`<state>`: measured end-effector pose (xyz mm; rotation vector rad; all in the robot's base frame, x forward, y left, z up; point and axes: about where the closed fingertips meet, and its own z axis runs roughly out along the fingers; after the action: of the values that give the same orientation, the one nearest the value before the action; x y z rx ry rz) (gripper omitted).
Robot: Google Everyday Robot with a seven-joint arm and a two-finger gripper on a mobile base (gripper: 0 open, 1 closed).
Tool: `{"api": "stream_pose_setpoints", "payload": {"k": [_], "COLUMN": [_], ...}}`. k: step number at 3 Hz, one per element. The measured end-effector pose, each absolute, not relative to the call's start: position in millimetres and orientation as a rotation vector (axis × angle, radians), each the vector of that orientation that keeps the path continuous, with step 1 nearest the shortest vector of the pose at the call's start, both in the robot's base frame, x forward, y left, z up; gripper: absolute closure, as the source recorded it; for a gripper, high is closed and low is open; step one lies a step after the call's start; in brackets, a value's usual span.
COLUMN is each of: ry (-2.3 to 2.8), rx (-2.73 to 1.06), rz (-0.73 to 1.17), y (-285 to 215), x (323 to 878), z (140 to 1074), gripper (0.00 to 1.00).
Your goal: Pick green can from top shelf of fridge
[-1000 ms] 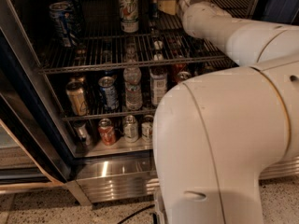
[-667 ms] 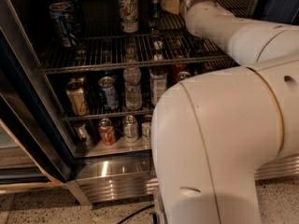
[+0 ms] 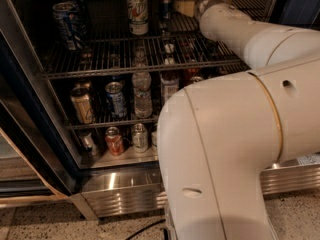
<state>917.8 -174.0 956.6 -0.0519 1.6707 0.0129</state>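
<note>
The fridge [image 3: 30, 109] stands open, and its top shelf [image 3: 115, 59] is a grey wire rack. My gripper [image 3: 184, 6] reaches in over the right part of that shelf, on the end of my white arm [image 3: 235, 29]. A narrow dark shiny upright shape [image 3: 166, 1] stands right at its left side. I cannot tell if this is the green can, or whether the gripper touches it. No clearly green can shows.
A whitish can with a green and red label [image 3: 137, 9] stands left of the gripper, and blue-and-white striped cans [image 3: 67, 19] stand at far left. The lower rack holds cans [image 3: 116, 99] and a bottle [image 3: 142, 94]. An orange can [image 3: 115, 141] sits below. My white arm body [image 3: 235, 149] hides the fridge's right half.
</note>
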Motion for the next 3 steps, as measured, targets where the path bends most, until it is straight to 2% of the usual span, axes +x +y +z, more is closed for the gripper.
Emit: {"api": "stream_pose_setpoints", "payload": {"k": [3], "ry": [1.64], "rx": [-0.027], "rz": [-0.091], "y": [-197], "x": [943], "z": [958], "gripper": [0.0]}}
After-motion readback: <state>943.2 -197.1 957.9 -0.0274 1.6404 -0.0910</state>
